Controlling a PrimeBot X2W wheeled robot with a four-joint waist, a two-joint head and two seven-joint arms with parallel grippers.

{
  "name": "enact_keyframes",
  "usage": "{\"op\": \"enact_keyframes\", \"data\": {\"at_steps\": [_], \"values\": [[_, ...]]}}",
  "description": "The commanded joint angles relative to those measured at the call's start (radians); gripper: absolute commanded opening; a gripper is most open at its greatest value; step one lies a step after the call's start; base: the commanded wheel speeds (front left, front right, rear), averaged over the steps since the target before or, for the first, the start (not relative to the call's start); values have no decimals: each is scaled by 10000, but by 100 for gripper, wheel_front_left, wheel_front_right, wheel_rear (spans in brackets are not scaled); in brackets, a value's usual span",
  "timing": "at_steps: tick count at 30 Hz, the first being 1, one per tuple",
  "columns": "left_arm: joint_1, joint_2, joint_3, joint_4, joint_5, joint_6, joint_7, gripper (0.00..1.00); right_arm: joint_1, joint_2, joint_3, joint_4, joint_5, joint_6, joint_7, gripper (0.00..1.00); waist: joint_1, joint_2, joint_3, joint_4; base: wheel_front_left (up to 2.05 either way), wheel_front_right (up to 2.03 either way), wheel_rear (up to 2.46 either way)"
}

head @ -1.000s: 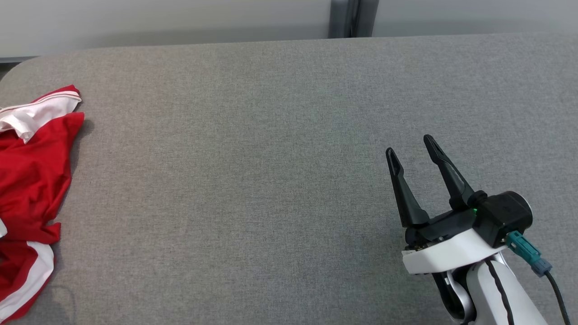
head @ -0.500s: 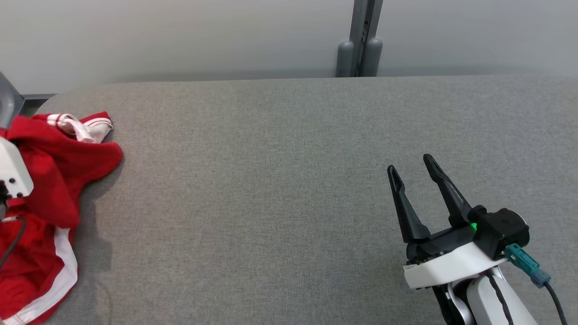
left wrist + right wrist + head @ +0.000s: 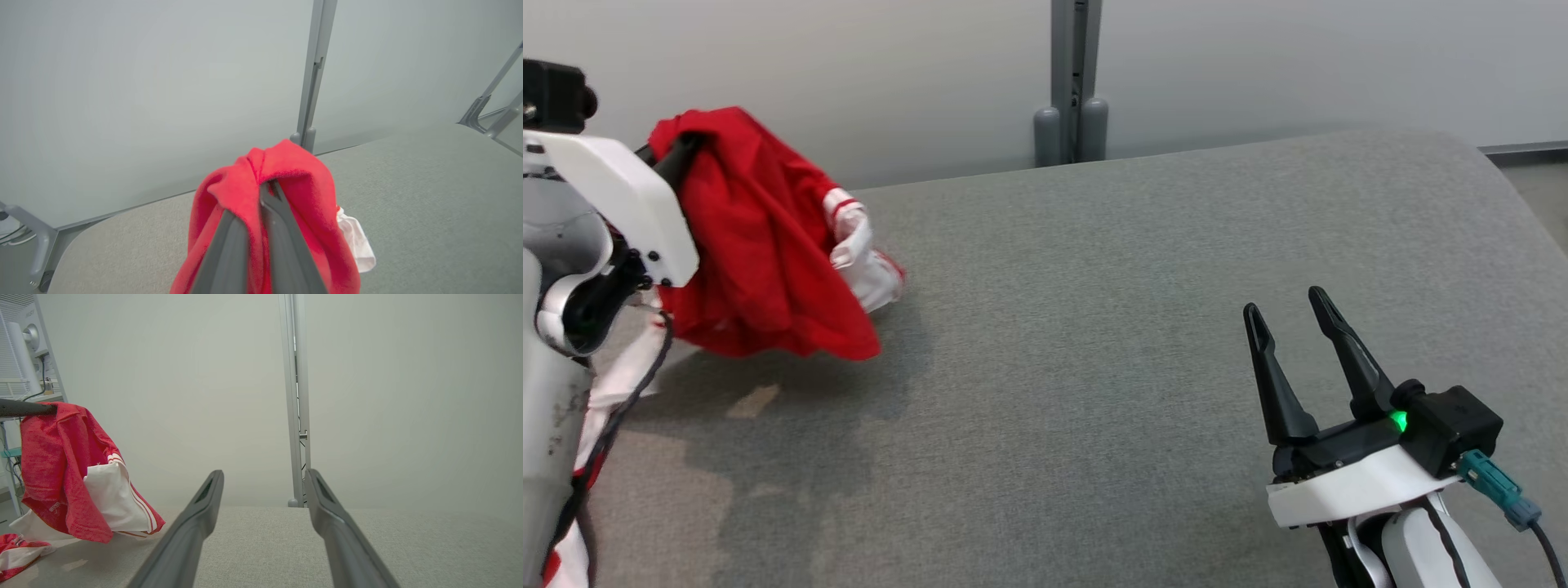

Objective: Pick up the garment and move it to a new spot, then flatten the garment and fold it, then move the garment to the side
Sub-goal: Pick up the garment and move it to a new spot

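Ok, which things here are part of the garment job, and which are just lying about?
Part of the job: red garment, hanging from the shut left gripper; open right gripper; grey table.
Just around: grey post; pale wall.

Nothing readable with certainty. Small white print on the lower hem of the red garment (image 3: 57,469), too small and blurred to read. Faint letters on the back of the monitor (image 3: 30,339), also not legible.
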State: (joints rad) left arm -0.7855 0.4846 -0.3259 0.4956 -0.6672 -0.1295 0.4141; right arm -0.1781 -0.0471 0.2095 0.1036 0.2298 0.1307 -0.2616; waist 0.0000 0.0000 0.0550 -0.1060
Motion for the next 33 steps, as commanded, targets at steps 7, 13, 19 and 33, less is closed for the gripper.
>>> {"op": "enact_keyframes", "data": {"at_steps": [7,13,19,33], "values": [[269,-911,-407,-2296,-640,3,179,0,99,-58,-255,-151,20,1,-52,100,0,0,32,-989,0,0,0],[1214,-1276,-668,-3708,-1126,133,402,0,-20,-58,-365,-218,27,1,-52,100,0,0,265,-1338,0,0,0],[2942,-982,-737,-3335,-1313,113,-13,0,17,-58,-455,-187,23,1,-52,100,0,0,499,-1329,0,0,0],[3716,-1365,-843,-475,-747,-4,-3215,100,20,-61,-304,14,-287,1,-52,100,0,0,417,-665,0,0,0]]}}
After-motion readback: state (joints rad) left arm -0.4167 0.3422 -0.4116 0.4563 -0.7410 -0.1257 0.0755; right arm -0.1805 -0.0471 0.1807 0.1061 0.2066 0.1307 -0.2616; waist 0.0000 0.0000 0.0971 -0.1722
